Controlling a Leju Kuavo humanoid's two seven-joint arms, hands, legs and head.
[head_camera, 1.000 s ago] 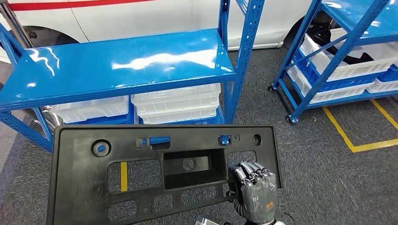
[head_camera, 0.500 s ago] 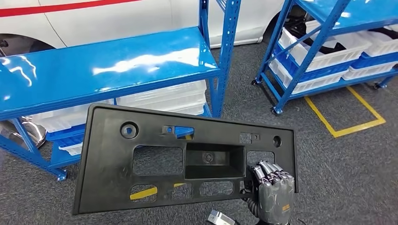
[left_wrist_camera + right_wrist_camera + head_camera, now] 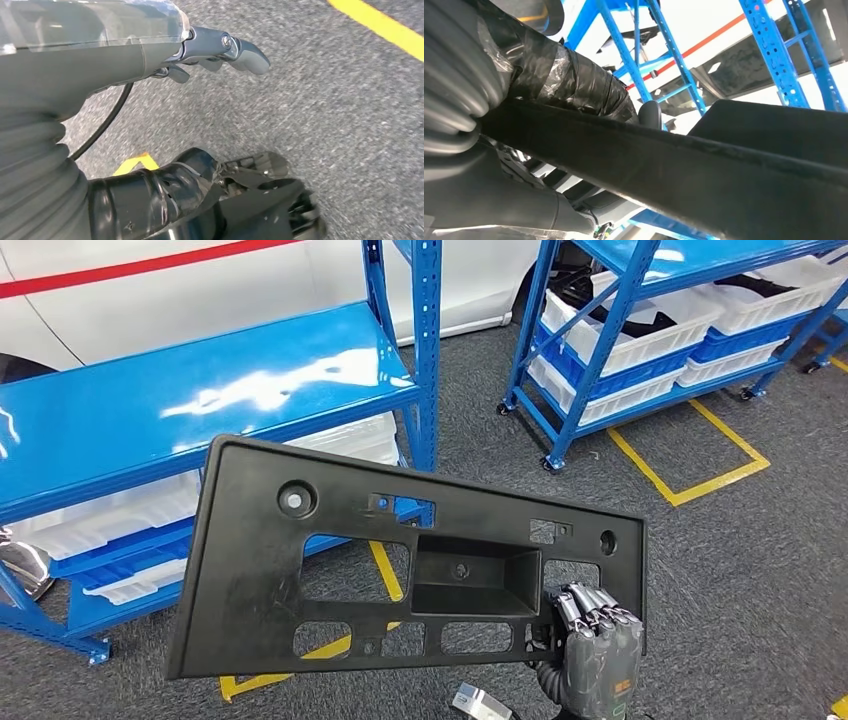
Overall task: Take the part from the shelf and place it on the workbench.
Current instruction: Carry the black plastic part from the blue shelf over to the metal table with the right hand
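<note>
black part [image 3: 330, 570] off the blue shelf [image 3: 200, 405], carried in the air above grey floor, tilted. right hand [image 3: 592, 650] clamped on its lower right edge. left hand [image 3: 220, 47] hangs empty, fingers loosely apart. counter unseen; placing still left.

A car workshop or parts store. Blue steel shelving racks [image 3: 425, 350] hold white plastic bins [image 3: 640, 335], a white car [image 3: 200, 280] stands behind them, and yellow floor lines [image 3: 690, 475] mark grey carpet.
</note>
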